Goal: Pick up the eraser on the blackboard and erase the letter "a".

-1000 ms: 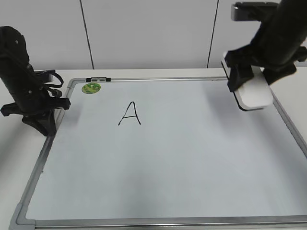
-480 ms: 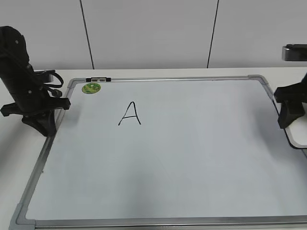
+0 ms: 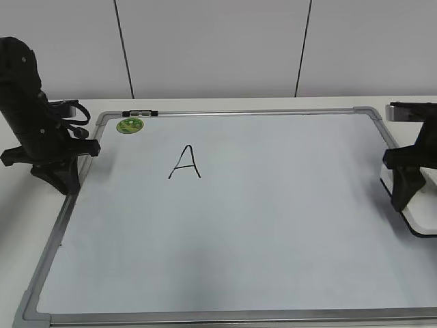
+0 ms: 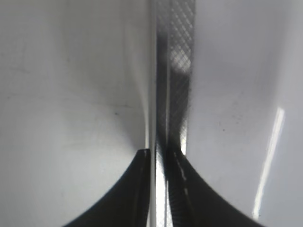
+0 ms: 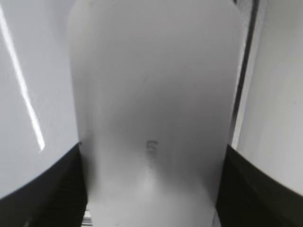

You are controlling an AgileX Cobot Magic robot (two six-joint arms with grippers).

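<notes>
The blackboard [image 3: 273, 219] is a white board with a silver frame, lying flat. A black capital "A" [image 3: 184, 162] is the only letter on it; no lowercase "a" shows. My right gripper [image 3: 408, 195] is shut on the white eraser [image 3: 420, 217] and holds it low at the board's right edge. In the right wrist view the eraser [image 5: 151, 94] fills the gap between the two dark fingers [image 5: 42, 194] of that gripper [image 5: 151, 194]. My left gripper [image 3: 60, 174] is shut and empty over the board's left frame [image 4: 175, 71], also seen from its own wrist [image 4: 158, 158].
A round green magnet [image 3: 130, 126] sits at the board's top left corner, with a small dark clip [image 3: 139, 113] on the top frame beside it. The white table [image 3: 20, 239] surrounds the board. A white panelled wall stands behind.
My right gripper has carried the eraser from above the board's top right corner out to the right and down to the board's right edge. The left arm has not moved.
</notes>
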